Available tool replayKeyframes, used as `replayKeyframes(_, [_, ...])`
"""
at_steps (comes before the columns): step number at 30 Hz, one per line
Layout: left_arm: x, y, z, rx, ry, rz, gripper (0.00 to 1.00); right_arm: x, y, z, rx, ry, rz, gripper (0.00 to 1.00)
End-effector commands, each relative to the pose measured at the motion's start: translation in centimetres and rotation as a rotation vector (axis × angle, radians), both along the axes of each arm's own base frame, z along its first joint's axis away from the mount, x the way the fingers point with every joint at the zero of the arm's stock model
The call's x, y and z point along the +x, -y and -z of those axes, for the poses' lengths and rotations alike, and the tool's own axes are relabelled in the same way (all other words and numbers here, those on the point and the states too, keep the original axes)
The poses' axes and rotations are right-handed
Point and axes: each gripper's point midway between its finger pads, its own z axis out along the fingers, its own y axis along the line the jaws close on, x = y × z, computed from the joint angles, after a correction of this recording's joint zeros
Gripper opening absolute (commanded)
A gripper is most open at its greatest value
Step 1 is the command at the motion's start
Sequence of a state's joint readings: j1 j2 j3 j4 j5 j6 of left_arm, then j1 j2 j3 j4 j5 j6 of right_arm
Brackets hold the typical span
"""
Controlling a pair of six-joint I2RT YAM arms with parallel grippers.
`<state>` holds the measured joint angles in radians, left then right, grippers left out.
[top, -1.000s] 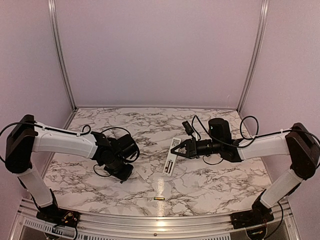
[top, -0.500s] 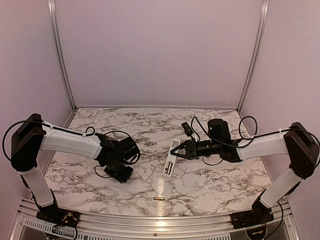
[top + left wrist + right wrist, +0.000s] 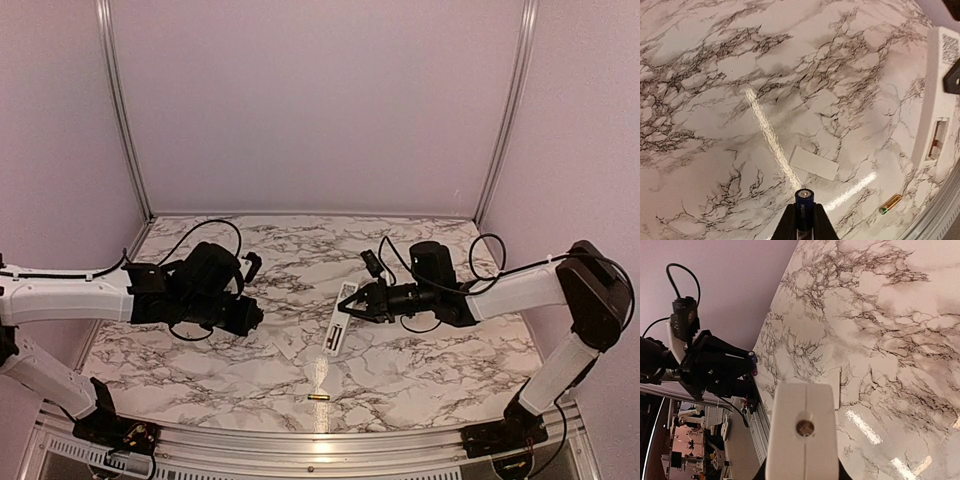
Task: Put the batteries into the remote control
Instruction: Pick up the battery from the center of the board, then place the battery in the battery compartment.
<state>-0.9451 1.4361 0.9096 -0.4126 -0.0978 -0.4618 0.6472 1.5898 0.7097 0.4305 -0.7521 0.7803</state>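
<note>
The left arm (image 3: pixel 70 298) and right arm (image 3: pixel 515 288) have white shells, black joints, looping black cables (image 3: pixel 205 223).

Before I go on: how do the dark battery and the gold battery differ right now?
The dark blue-black cylindrical battery is clamped in the left gripper; the shiny golden cylindrical battery lies loose. The dark one is held above the marble table, sticking out from the jaws; the golden one lies flat on it. Both are slim cylinders, and neither sits in the white plastic remote control's open compartment.
</note>
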Motion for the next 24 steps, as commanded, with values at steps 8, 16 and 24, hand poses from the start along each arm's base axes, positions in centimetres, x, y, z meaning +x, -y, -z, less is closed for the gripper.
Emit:
replayKeyframes(8, [-1.2, 7.5, -10.1, -0.455, 0.347, 0.092, 0.0, 0.6, -2.4, -0.9, 0.044, -0.079, 0.028, 0.0])
replayKeyframes(16, [-2.6, 11.3, -8.4, -0.419, 0.357, 0.168, 0.0, 0.1, -3.1, -1.1, 0.048, -0.095, 0.02, 0.0])
replayKeyframes(24, [-3.2, 12.8, -7.1, -0.395, 0.346, 0.203, 0.0, 0.1, -3.2, -1.2, 0.047, -0.102, 0.022, 0.0])
